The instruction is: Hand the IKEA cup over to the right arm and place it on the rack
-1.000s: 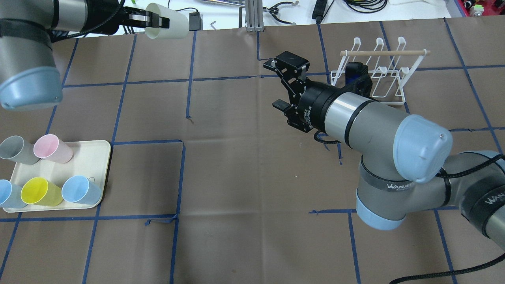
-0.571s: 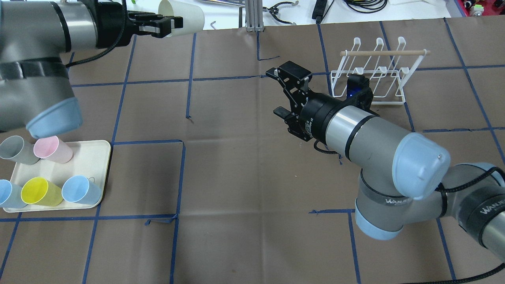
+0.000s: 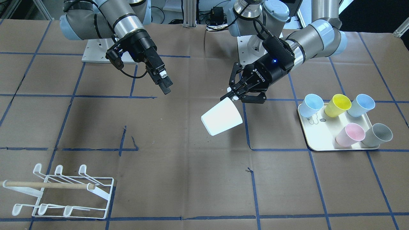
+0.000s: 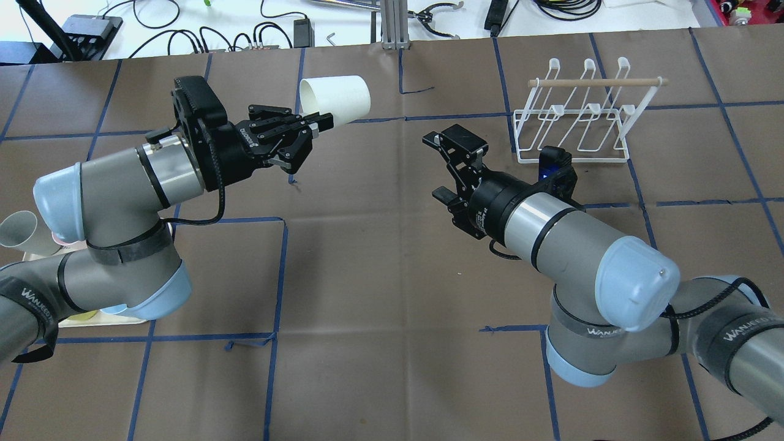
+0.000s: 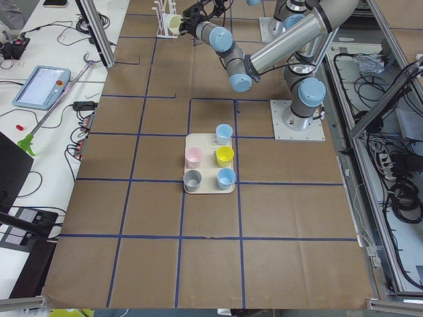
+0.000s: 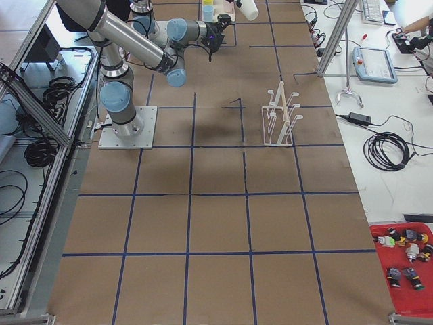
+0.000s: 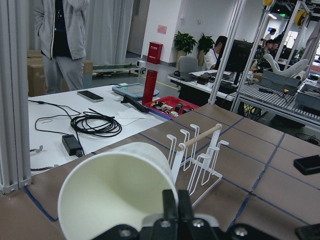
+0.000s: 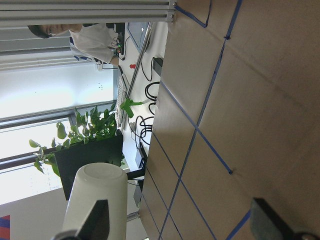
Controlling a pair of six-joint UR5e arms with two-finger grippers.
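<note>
My left gripper is shut on the rim of a white IKEA cup and holds it on its side above the table, its base toward the right arm. In the front view the cup hangs below that gripper. The left wrist view shows the fingers pinching the cup's rim. My right gripper is open and empty, apart from the cup, pointing toward it; its wrist view shows the cup off to one side. The white wire rack stands empty at the far right.
A cream tray holds blue, yellow, pink and grey cups on the left arm's side; my left arm covers most of it in the overhead view. Cables and tools lie on the white bench beyond the table's far edge. The rack is near the front-view corner.
My left arm has swung the white cup from the table's far left edge toward the middle and lower. My right gripper, still open, has shifted slightly toward the robot.
</note>
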